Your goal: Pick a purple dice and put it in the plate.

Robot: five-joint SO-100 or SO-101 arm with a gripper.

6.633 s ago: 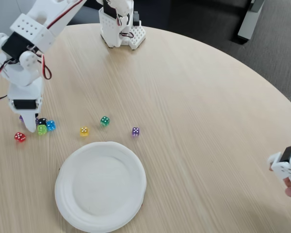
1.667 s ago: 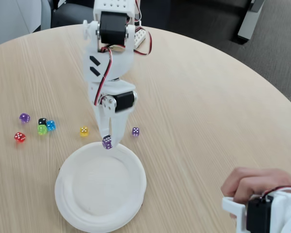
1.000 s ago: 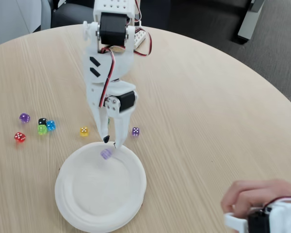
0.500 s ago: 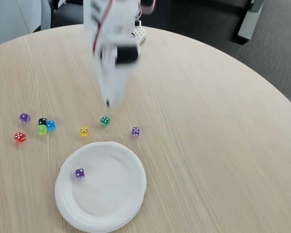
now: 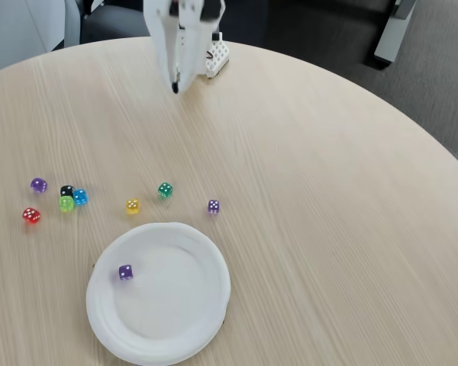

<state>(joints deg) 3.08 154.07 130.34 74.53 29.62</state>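
Fingers [image 5: 175, 86] close together, holding nothing, up near the far edge of the round pale wood worktop [image 5: 328, 198], purple dice [image 5: 126, 272] lying inside the white plate [image 5: 206, 305], dark floor [image 5: 412, 69] beyond.

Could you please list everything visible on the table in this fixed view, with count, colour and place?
purple dice: 1, deep purple, in the plate, near its left rim.
plate: 1, white, at the bottom of the view, left of centre.
lavender die: 1, pale purple, just above the plate's right side.
green die: 1, teal green, left of the lavender die.
yellow die: 1, yellow, above the plate.
left cluster: violet die, black die, blue die, lime die, red die.
table: 1, light wood, round.
gripper: 1, white, raised at top, fingertips together, holding nothing.
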